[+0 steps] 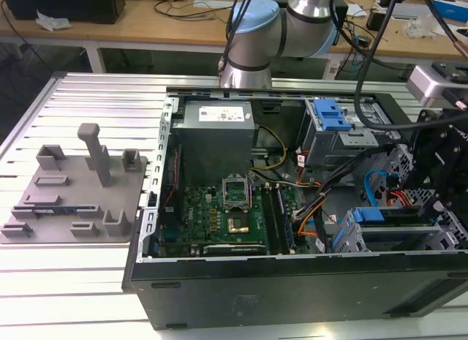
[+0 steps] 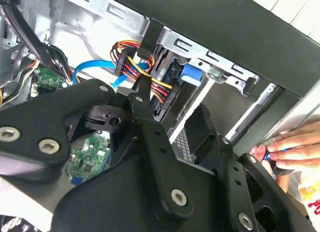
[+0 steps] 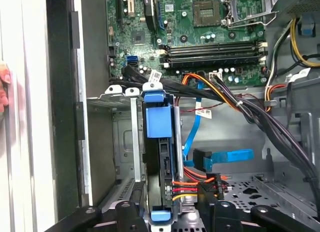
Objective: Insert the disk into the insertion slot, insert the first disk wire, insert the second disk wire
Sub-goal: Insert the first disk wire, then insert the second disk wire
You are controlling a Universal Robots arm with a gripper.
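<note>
The disk, in its blue carrier, stands on edge inside the grey insertion slot. In the exterior view the disk sits at the case's near right corner. The first disk wire, a flat blue cable, drops from the motherboard. Its dark plug with a blue tab lies just beside the disk, and I cannot tell if it is seated. A red, orange and yellow bundle, the second disk wire, meets the disk's end with a black plug. My gripper is open, its fingers straddling the disk's end and that plug.
The open computer case holds the motherboard, a grey power supply box and a taller cage with a blue latch. Thick black cables cross near the bay. A person's hand rests outside the case wall. A grey fixture plate lies at the exterior view's left.
</note>
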